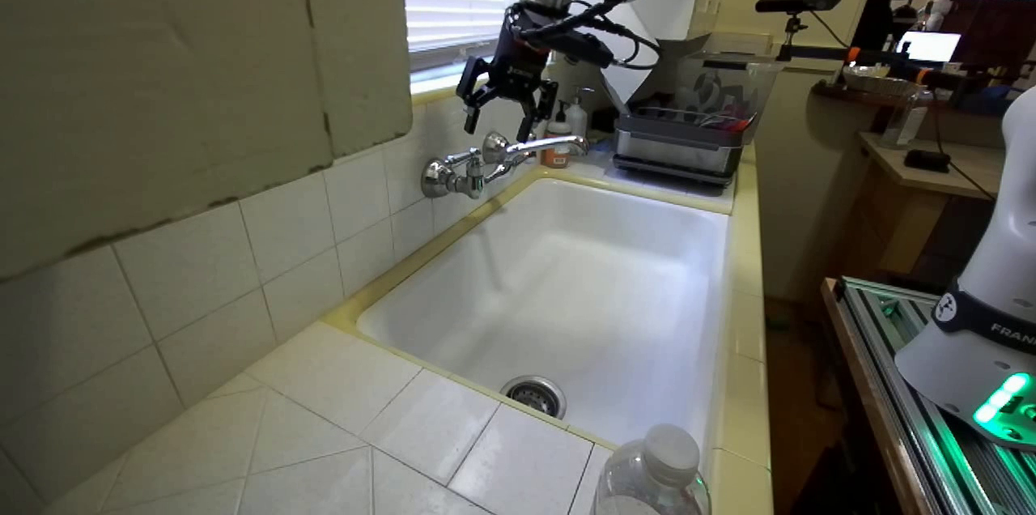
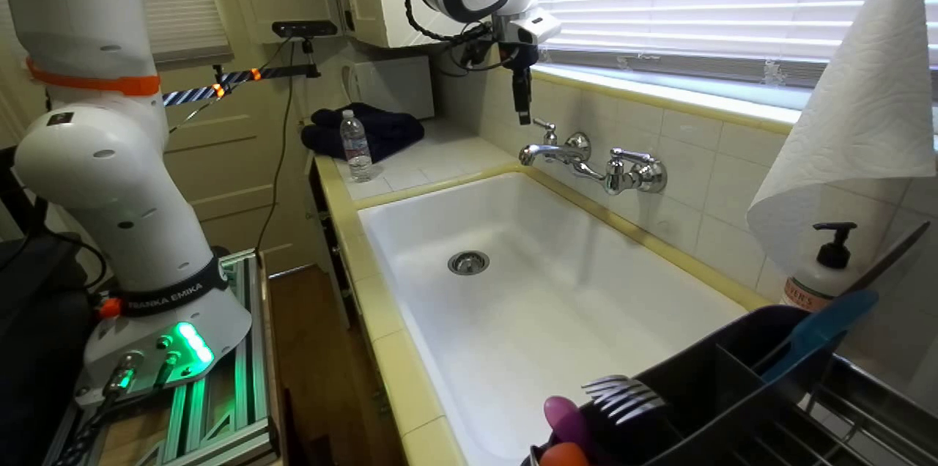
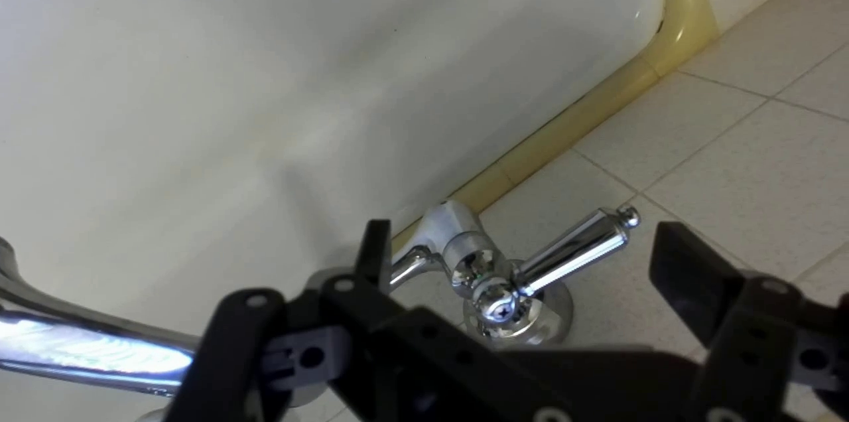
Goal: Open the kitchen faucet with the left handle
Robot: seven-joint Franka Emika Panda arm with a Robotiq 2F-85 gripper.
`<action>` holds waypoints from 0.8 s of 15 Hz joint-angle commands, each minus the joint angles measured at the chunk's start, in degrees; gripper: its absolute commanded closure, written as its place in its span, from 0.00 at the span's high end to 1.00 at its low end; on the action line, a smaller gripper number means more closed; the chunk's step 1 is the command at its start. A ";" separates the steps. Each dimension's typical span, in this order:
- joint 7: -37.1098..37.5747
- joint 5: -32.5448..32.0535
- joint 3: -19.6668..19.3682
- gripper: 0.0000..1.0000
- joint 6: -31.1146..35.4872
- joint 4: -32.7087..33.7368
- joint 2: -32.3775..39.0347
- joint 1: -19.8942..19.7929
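Observation:
The chrome kitchen faucet [image 1: 498, 151] is fixed to the tiled wall and its long spout reaches over the sink; it shows in both exterior views [image 2: 579, 158]. Its left handle [image 3: 577, 253] is a small tapered chrome lever with a ball tip, and it also shows in an exterior view [image 2: 544, 126]. My gripper [image 3: 524, 239] is open and empty. In the wrist view the lever lies between its spread fingers, apart from both. In both exterior views the gripper [image 1: 498, 126] points down above the faucet [image 2: 523, 119]. The spout shows partly at the wrist view's left, behind a finger.
The white sink [image 1: 599, 256] lies below the faucet. The tiled wall [image 1: 291, 199] and window sill [image 2: 703, 96] are close behind the gripper. Soap bottles [image 1: 558, 138], a dish rack [image 1: 676, 151], hanging paper towel [image 2: 857, 107] and a water bottle [image 2: 356, 147] stand around the sink.

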 commanded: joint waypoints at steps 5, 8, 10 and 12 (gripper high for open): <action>4.28 0.10 -0.74 1.00 3.97 0.11 1.71 1.21; 5.33 0.47 -0.83 1.00 4.75 0.77 3.21 1.13; 6.04 1.00 -0.78 1.00 5.19 1.22 4.00 1.09; 6.49 1.27 -0.68 1.00 5.67 1.70 4.69 1.12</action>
